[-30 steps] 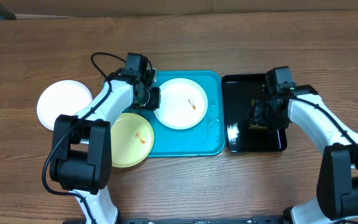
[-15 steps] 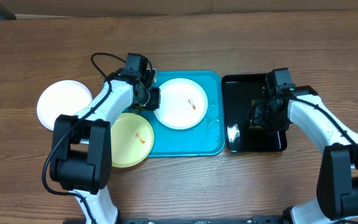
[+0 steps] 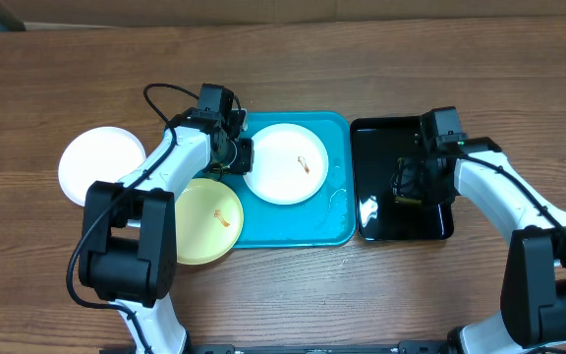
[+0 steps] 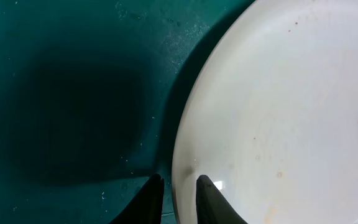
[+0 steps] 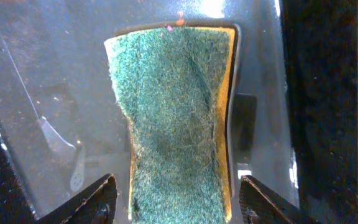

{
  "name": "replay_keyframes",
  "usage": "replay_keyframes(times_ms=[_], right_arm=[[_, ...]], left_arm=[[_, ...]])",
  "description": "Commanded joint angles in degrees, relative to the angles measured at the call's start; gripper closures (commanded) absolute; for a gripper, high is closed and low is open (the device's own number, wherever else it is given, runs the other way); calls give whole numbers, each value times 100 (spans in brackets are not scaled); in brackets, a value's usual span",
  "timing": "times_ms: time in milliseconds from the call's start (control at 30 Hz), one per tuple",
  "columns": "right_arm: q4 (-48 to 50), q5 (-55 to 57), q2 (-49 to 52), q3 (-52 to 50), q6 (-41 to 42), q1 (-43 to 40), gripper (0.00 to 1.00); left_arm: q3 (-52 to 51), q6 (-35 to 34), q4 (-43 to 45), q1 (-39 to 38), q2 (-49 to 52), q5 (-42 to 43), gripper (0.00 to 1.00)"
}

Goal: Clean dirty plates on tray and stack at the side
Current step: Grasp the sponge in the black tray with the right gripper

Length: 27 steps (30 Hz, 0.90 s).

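A white plate (image 3: 285, 163) with an orange-brown smear lies on the turquoise tray (image 3: 308, 221). My left gripper (image 3: 240, 155) is slightly open around its left rim; in the left wrist view the fingers (image 4: 180, 198) stand on either side of the plate's edge (image 4: 278, 112), not pinching it. A pale yellow-green plate (image 3: 206, 220) with a smear lies at the tray's left front corner. A clean-looking white plate (image 3: 101, 164) lies on the table at the left. My right gripper (image 3: 416, 185) is open, its fingers (image 5: 178, 202) on either side of a green sponge (image 5: 176, 118) without touching it.
The green sponge with yellow sides lies in a glossy black tray (image 3: 381, 147) right of the turquoise tray; its floor (image 5: 42, 93) looks wet. Bare wooden table (image 3: 362, 59) runs behind both trays and in front of them.
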Motion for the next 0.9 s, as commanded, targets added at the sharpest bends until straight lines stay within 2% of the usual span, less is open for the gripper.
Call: replay_keyframes(times_ms=[0,33,67,100,133,167,200,233,267,300,333,400,567,867], right_arm=[[229,33,-20,-315,28,7,38],[313,33,-20,-400,28,7,40],[352,33,-20,-448,28,7,48],[363,31,-20,-487,26,7,75],[356,17,-20,-498,26,7,94],[323,-46,-22,-492,26,7,96],[240,-236,-26,-424,22,7,96],[138,-367,-26,-341,0,7,91],[17,-448,-26,-232,4,7,71],[-140,-492,-26,-79,4,7,56],[-284,-476,-26,92,2,7,49],[-470,-389,-26,380,-105,7,41],[-227,136,-17,568,-166,7,30],[962,142,-11,-186,-140,7,32]], left_arm=[[83,114,2,-35,50,-35,79],[83,114,2,-35,50,-33,79],[83,114,2,-35,50,-35,79],[83,114,2,-35,50,-33,80],[83,114,2,-35,50,-35,79],[83,114,2,-35,50,-35,79],[83,114,2,-35,50,-35,76],[83,114,4,-33,50,-35,74],[83,114,7,-33,50,-35,71],[85,114,9,-35,50,-35,69],[83,114,13,-35,50,-35,68],[83,114,17,-35,50,-35,68],[83,114,15,-35,50,-35,67],[83,111,22,-39,50,-33,67]])
